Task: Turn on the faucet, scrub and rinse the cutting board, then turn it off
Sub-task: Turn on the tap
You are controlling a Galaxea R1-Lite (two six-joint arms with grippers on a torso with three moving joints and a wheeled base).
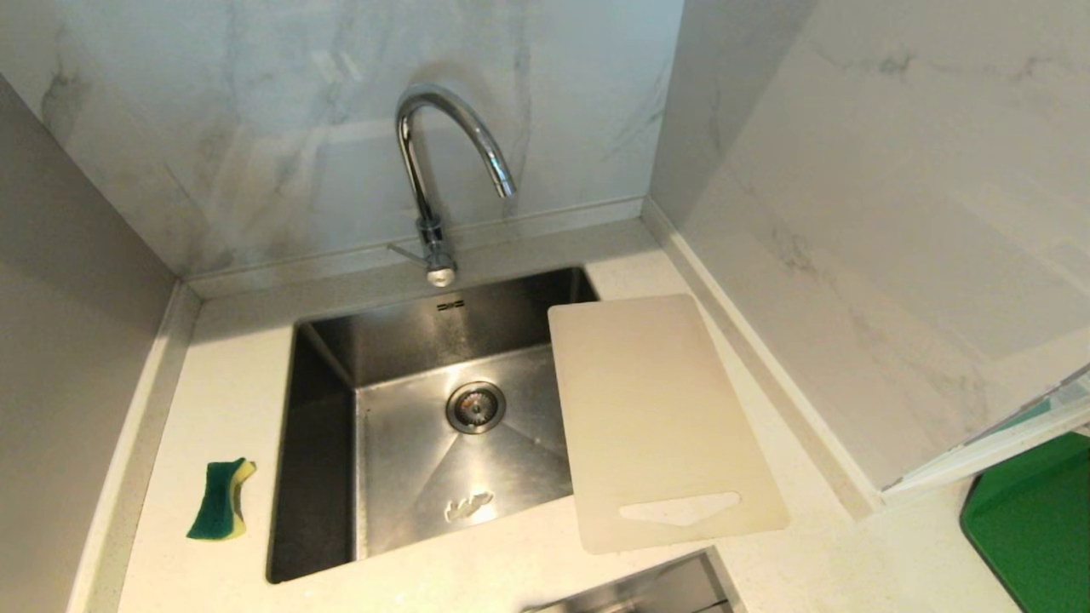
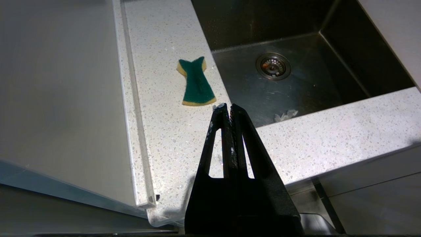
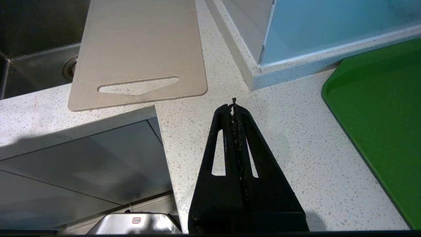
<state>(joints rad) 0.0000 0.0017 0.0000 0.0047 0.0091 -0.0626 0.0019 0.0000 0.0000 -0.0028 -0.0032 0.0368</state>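
Starting on the far left of the sink [image 1: 324, 477], I've got a green-and-yellow sponge [image 1: 221, 500] lying flat on the speckled white surface [image 1: 230, 375], just beside the basin's left rim and apart from it. My left claw [image 2: 226, 106] hangs over the near front edge of the surface, nearer to me than that sponge, its fingers pressed together with nothing between them. Moving across, the steel sink has its round drain [image 1: 475, 407] in the floor, and a small pale scrap [image 1: 468, 507] sits on the basin floor toward the front. Behind the sink stands the faucet [image 1: 443, 162], chrome and arched, its spout curving over toward the basin; the thin lever [image 1: 407, 253] at its base sticks out to the left, and I see no water running. Right of the sink, the cutting board [image 1: 656, 417] lies flat on the surface, its left long edge overhanging the basin's right rim, handle cutout at the near end. My right claw [image 3: 234, 104] hovers over bare surface nearer to me than the board's handle end, closed up tight and empty. Furthest right of the sink, a dark green tray [image 1: 1035, 519] lies on the surface past the wall corner.
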